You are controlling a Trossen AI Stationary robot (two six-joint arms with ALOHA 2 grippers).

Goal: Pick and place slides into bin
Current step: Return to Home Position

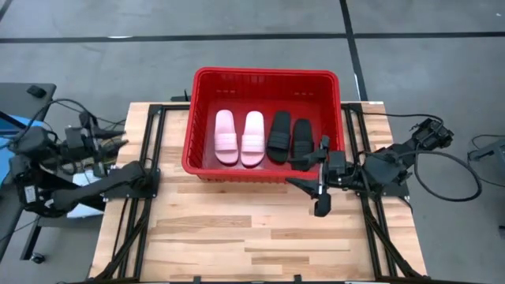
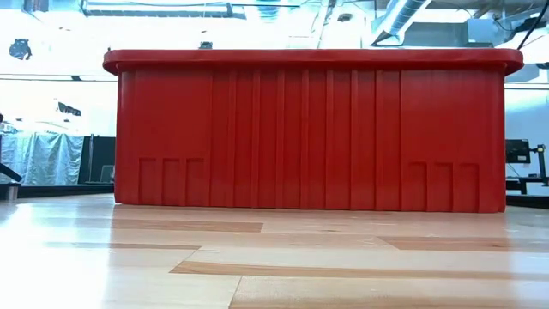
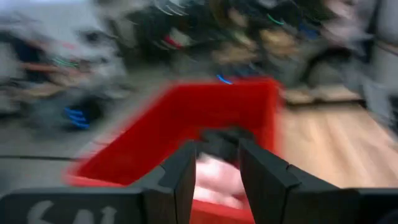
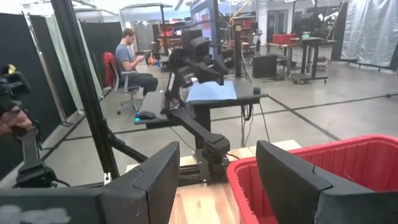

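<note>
**Worktop** [image 1: 237, 237]: pale wooden plank surface with black frame rails along both sides. In the low view, bare planks [image 2: 257, 266] run up to the foot of the bin.

**Bin** [image 1: 268, 72]: large red plastic basket with a thick rim. It stands at the far middle of the worktop, between the two arms. In the low view its ribbed wall [image 2: 309, 129] fills most of the width.

**Slides, four, all inside the bin**: they lie flat on its floor, side by side in one row with straps up.
- first pink slide [image 1: 226, 136], nearest the left arm's side
- second pink slide [image 1: 253, 138], just beside it
- first black slide [image 1: 279, 136], next along
- second black slide [image 1: 303, 138], nearest the right arm's side

**Left end effector** [image 1: 150, 180]: high over the left part of the worktop, at its left edge, well short of the bin and aimed toward it. In the left wrist view [image 3: 217, 146] the two fingers stand a narrow gap apart with nothing between them. The bin [image 3: 161, 124] lies beyond, heavily smeared.

**Right end effector** [image 1: 293, 173]: by the bin's right front corner, pointing across the worktop toward the left arm. In the right wrist view [image 4: 216, 149] the fingers are spread wide and hold nothing. A corner of the bin [image 4: 323, 168] shows to one side.

**Background**: a seated person [image 4: 132, 59] in the room beyond the worktop.
</note>
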